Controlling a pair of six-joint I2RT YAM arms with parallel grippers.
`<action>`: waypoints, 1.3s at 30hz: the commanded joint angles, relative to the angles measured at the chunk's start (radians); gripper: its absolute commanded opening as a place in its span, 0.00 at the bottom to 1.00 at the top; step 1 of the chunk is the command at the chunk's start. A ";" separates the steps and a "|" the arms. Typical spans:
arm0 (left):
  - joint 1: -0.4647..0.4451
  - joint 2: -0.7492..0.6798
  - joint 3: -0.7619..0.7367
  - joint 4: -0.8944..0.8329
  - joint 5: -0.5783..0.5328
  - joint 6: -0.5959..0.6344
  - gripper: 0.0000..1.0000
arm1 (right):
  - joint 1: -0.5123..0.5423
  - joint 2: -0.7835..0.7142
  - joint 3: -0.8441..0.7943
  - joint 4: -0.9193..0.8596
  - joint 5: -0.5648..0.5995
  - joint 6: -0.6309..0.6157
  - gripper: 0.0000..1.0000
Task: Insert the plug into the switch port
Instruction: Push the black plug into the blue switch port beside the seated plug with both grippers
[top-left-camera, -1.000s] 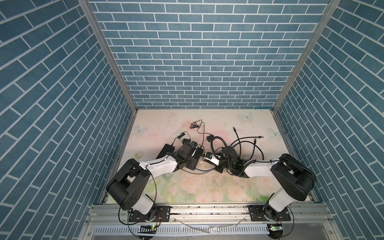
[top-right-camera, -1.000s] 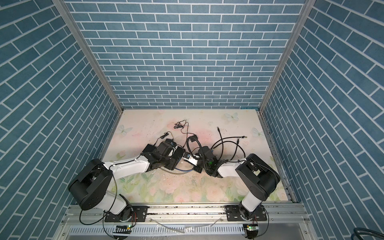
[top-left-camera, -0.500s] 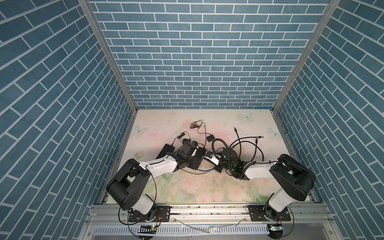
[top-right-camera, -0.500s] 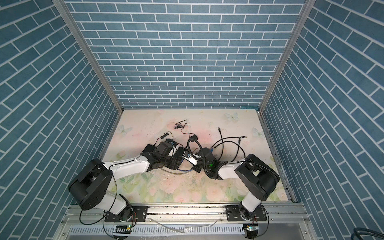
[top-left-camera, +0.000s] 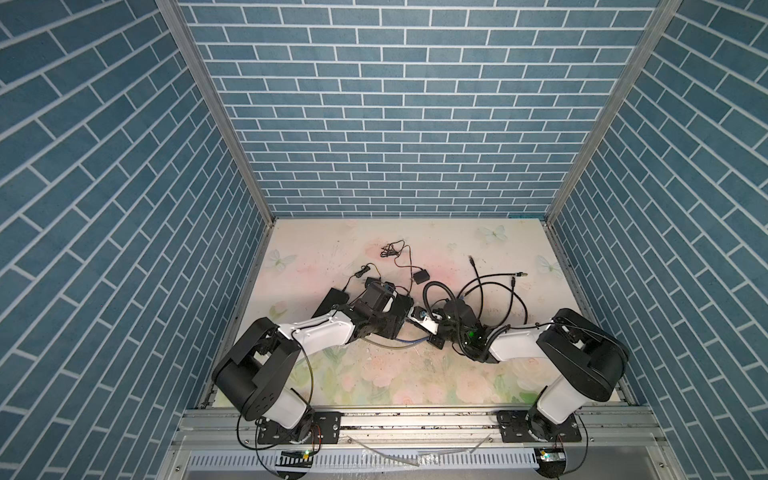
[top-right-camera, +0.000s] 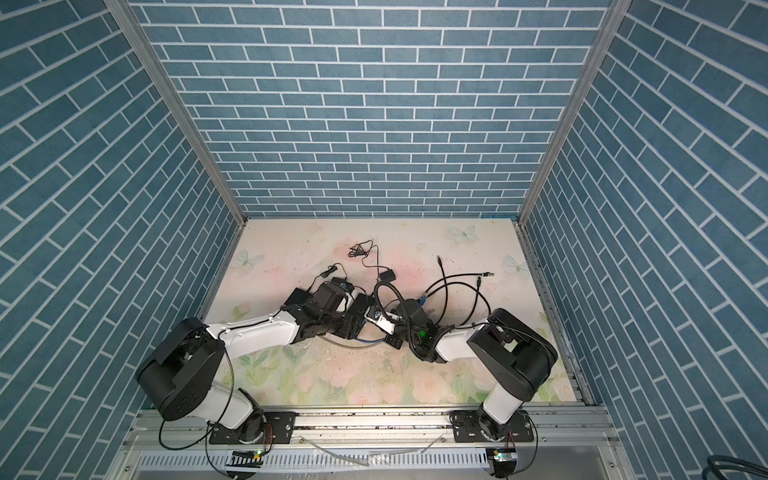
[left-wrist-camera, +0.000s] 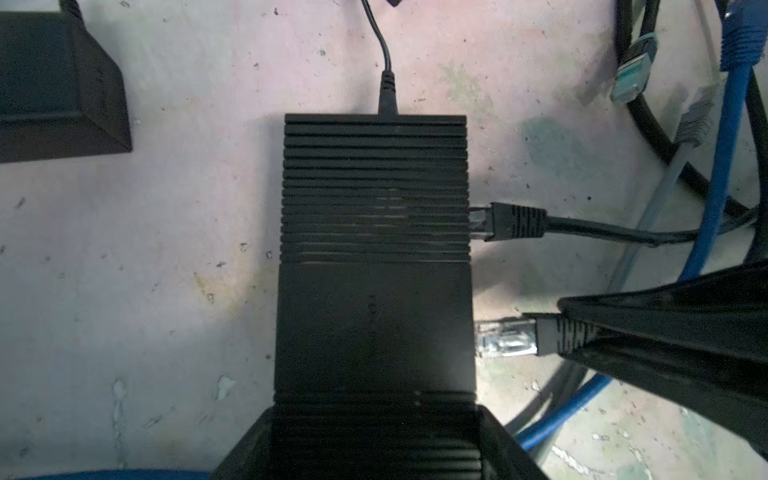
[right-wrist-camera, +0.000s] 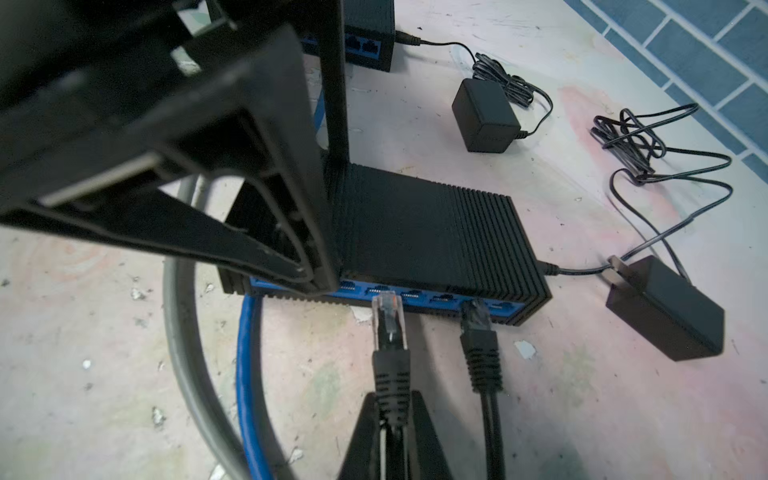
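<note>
The switch (left-wrist-camera: 374, 249) is a black ribbed box lying flat on the table, with a blue port row (right-wrist-camera: 419, 296) along one side. My left gripper (left-wrist-camera: 376, 411) is shut across its width, and in the top right view that gripper (top-left-camera: 395, 318) is left of centre. My right gripper (right-wrist-camera: 392, 399) is shut on the black boot of the plug (right-wrist-camera: 388, 316). The plug's clear tip (left-wrist-camera: 498, 338) meets the port face, with most of the clear body outside. I cannot tell whether it has entered. A second black plug (right-wrist-camera: 476, 322) sits in a port further along.
A blue cable (right-wrist-camera: 249, 374) and a grey cable (right-wrist-camera: 183, 332) curve past the switch's near end. Two black power adapters (right-wrist-camera: 484, 116) (right-wrist-camera: 665, 307) and a second switch (right-wrist-camera: 370, 37) lie beyond it. Loose black cables (top-left-camera: 490, 291) loop behind my right gripper (top-left-camera: 417, 316).
My right wrist has shifted slightly beside the switch, and the cable loops behind it have moved a little. Both grips are the same.
</note>
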 joint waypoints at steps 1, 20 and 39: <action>0.005 -0.025 0.009 0.033 0.019 -0.004 0.41 | 0.011 -0.020 -0.014 0.006 -0.001 0.030 0.00; 0.005 -0.062 -0.028 0.093 0.072 0.034 0.40 | 0.012 0.046 0.078 0.034 0.029 0.061 0.00; -0.009 -0.101 -0.089 0.192 0.140 0.039 0.39 | 0.018 0.059 0.166 0.038 -0.027 0.098 0.00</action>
